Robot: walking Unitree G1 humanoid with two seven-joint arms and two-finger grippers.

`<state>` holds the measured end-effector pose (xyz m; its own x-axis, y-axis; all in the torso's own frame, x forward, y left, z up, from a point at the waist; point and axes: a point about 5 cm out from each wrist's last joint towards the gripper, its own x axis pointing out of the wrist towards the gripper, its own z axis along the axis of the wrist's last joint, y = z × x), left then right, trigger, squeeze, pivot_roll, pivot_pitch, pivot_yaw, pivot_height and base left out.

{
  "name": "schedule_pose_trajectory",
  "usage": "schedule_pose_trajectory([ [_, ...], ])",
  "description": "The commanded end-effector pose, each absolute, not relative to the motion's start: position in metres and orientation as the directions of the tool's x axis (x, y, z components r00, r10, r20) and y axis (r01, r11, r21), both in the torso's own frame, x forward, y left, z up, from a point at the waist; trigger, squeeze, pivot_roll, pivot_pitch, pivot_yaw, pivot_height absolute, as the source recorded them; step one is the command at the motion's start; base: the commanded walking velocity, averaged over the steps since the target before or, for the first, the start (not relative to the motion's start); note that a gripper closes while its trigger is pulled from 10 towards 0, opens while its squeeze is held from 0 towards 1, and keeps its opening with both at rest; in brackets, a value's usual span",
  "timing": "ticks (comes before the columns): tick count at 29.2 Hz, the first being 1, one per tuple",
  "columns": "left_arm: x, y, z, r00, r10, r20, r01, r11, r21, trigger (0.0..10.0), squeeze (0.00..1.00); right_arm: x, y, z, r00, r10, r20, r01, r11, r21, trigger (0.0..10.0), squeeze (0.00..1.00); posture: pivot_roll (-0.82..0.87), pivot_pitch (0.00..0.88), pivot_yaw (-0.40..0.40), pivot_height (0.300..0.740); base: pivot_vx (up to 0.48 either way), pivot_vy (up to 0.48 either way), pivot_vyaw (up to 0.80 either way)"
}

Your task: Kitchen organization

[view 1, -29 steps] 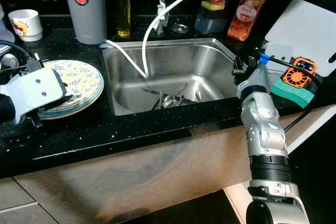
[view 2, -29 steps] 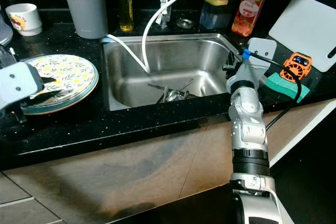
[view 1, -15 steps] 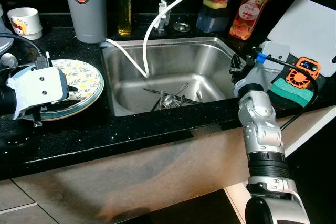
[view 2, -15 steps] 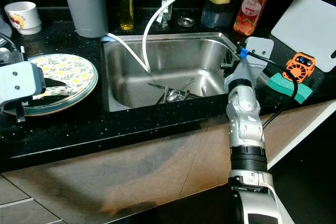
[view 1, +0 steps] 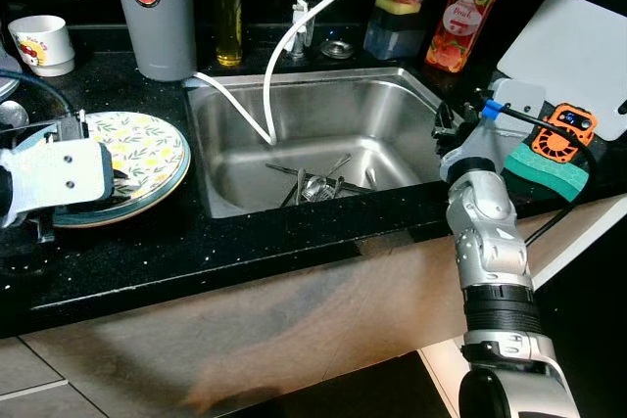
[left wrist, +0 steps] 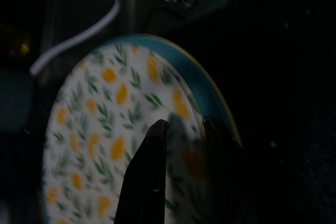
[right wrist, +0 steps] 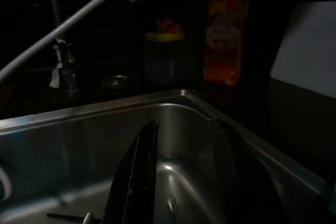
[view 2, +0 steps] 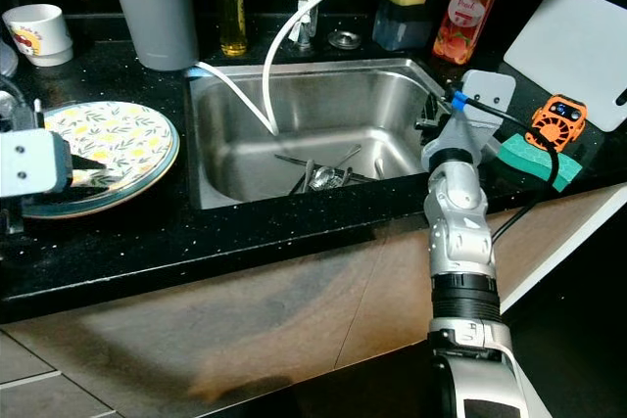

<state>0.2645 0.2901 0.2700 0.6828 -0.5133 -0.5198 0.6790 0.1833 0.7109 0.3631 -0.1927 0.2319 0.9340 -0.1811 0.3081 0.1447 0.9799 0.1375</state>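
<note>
- Setting: a black speckled countertop [view 1: 294,242] with a stainless steel sink [view 1: 323,134] set into it, occupying the upper half of the left eye view
- Sink contents: loose cutlery [view 1: 318,183] lies on the basin floor near the centre of the frame; a white hose [view 1: 294,36] curves from the upper centre down into the basin
- Task item: a floral plate [view 1: 147,159] with yellow-and-green leaf pattern and a teal rim rests on the countertop at the left of the frame, just beside the sink
- Left gripper [left wrist: 184,150]: positioned over the near edge of the floral plate; the two black fingers stand slightly apart with a narrow gap, and whether they grip the rim cannot be told
- Right gripper [right wrist: 184,171]: held above the right end of the sink, fingers parted, nothing between them
- Upper frame: a grey canister [view 1: 152,7], a white mug [view 1: 44,41], an orange soap bottle [view 1: 456,12]
- Right of frame: a white cutting board [view 1: 578,56], a green sponge [view 1: 549,173]
</note>
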Motion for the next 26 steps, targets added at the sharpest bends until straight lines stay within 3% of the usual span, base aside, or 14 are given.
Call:
schedule_pose_trajectory([
  [1, 0.26, 0.293, 0.276, 0.684, -0.491, -0.54, 0.682, 0.166, 0.713, 10.0, 0.0, 0.363, -0.193, 0.228, 0.936, -0.185, 0.299, 0.151, 0.98, 0.131, 10.0, 0.0, 0.17, 0.0, -0.085, 0.74, 0.0, 0.0, 0.0],
  [14, 0.252, 0.302, 0.27, 0.699, -0.446, -0.558, 0.681, 0.179, 0.71, 10.0, 0.0, 0.364, -0.191, 0.226, 0.939, -0.179, 0.294, 0.145, 0.98, 0.135, 10.0, 0.0, 0.19, 0.0, -0.089, 0.74, 0.0, 0.0, 0.0],
  [17, 0.254, 0.301, 0.266, 0.699, -0.441, -0.562, 0.681, 0.175, 0.711, 9.1, 0.0, 0.364, -0.192, 0.225, 0.938, -0.183, 0.294, 0.148, 0.98, 0.136, 10.0, 0.0, 0.18, 0.0, -0.085, 0.74, 0.0, 0.0, 0.0],
  [20, 0.257, 0.301, 0.261, 0.704, -0.43, -0.565, 0.678, 0.169, 0.716, 9.3, 0.0, 0.363, -0.194, 0.225, 0.937, -0.19, 0.294, 0.156, 0.978, 0.137, 10.0, 0.0, 0.18, 0.0, -0.084, 0.74, 0.0, 0.0, 0.0],
  [21, 0.261, 0.301, 0.257, 0.712, -0.42, -0.564, 0.669, 0.159, 0.726, 7.8, 0.0, 0.363, -0.195, 0.225, 0.936, -0.193, 0.295, 0.158, 0.978, 0.138, 10.0, 0.0, 0.18, 0.0, -0.084, 0.74, 0.0, 0.0, 0.0],
  [22, 0.261, 0.301, 0.257, 0.712, -0.42, -0.564, 0.669, 0.159, 0.726, 7.8, 0.0, 0.363, -0.195, 0.225, 0.936, -0.193, 0.295, 0.158, 0.978, 0.138, 10.0, 0.0, 0.18, 0.0, -0.084, 0.74, 0.0, 0.0, 0.0],
  [23, 0.263, 0.3, 0.255, 0.719, -0.411, -0.56, 0.66, 0.151, 0.736, 6.5, 0.0, 0.363, -0.195, 0.225, 0.936, -0.193, 0.295, 0.158, 0.978, 0.139, 10.0, 0.0, 0.18, 0.0, -0.084, 0.74, 0.0, 0.0, 0.0],
  [26, 0.268, 0.299, 0.251, 0.731, -0.397, -0.556, 0.645, 0.135, 0.752, 6.3, 0.0, 0.364, -0.194, 0.226, 0.935, -0.192, 0.297, 0.157, 0.978, 0.14, 10.0, 0.0, 0.18, 0.0, -0.084, 0.74, 0.0, 0.0, 0.0],
])
